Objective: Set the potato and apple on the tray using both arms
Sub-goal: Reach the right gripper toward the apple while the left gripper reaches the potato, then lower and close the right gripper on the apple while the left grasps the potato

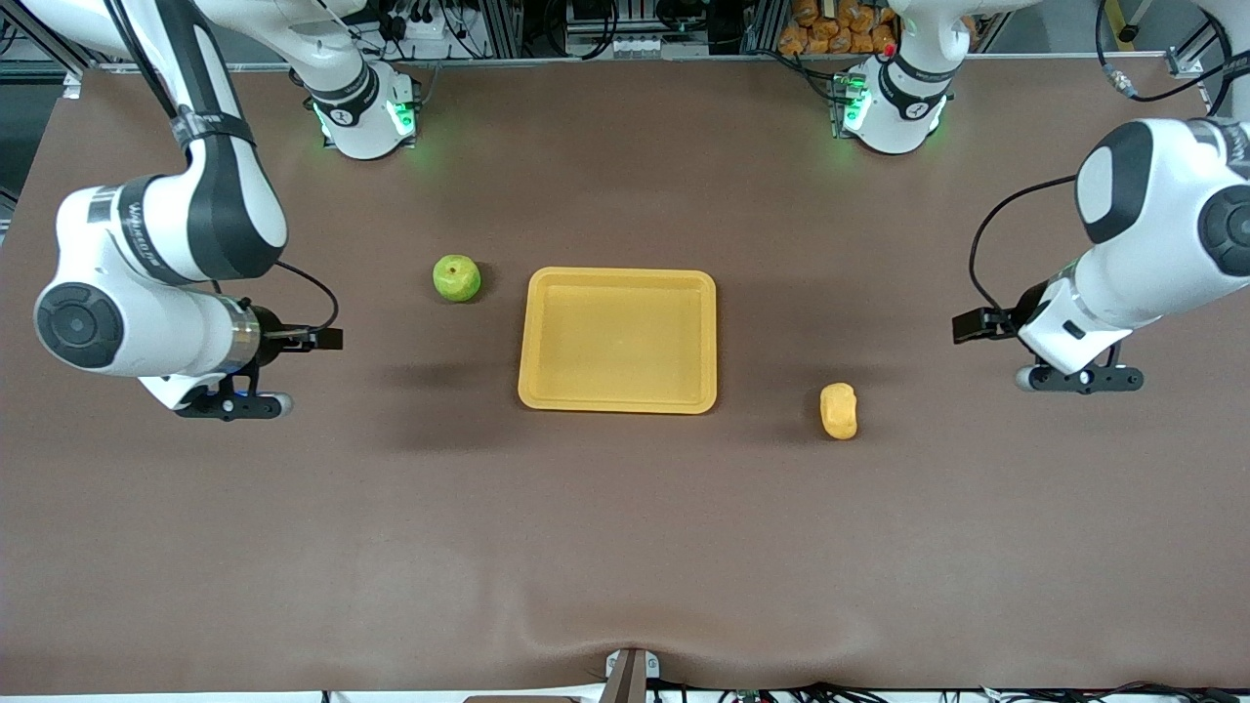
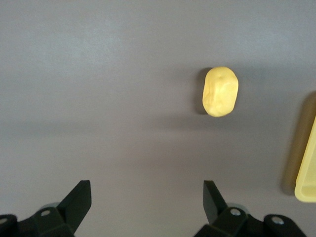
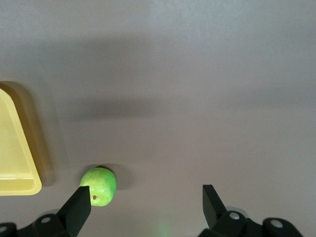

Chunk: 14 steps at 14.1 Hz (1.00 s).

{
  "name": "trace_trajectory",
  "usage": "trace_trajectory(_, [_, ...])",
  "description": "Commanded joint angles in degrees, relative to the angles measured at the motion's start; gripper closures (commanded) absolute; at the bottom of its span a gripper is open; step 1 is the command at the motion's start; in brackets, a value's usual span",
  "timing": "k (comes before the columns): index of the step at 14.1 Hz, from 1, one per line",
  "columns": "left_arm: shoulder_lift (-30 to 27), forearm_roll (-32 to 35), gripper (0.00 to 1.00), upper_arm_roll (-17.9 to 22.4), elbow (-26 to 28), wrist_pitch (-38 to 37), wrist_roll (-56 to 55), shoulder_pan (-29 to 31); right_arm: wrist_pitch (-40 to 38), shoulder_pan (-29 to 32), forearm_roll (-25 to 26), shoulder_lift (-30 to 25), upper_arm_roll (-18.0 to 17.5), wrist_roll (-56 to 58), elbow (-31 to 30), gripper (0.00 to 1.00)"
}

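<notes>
The front view shows both sets of fingers, and wrist views show the left gripper (image 2: 147, 202) and right gripper (image 3: 147, 205) wide open, empty, with the apple (image 3: 99, 186) partly cut off by one finger.

Green apple (image 1: 457, 277), yellow-orange potato (image 1: 839, 411) and tray (image 1: 617, 400), brown table (image 1: 625, 547), white-and-grey arms with black fingers (image 2: 79, 200).

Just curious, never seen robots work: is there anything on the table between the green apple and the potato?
Yes. In the front view the empty yellow tray sits between the apple and the potato.
</notes>
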State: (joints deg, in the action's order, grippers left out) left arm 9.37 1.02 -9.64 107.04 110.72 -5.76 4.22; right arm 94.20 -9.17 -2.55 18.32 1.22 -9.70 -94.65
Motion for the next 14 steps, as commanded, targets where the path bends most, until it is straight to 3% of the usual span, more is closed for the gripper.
trace_trajectory(1, [3.2, -0.1, 0.0, -0.2, 0.2, 2.8, -3.5, -2.0, 1.9, -1.9, -0.8, -0.8, 0.3, -3.7, -2.8, 0.0])
trace_trajectory(10, [11.2, -0.1, 0.0, -0.2, 0.8, 12.4, -8.7, -6.4, 11.7, -7.3, -0.8, -2.4, 0.2, -11.9, -15.2, 0.0])
trace_trajectory(14, [14.6, -0.1, 0.0, -0.3, 0.9, 15.9, -10.5, -7.5, 18.7, -10.2, -1.1, -7.5, 0.2, -14.7, -25.0, 0.0])
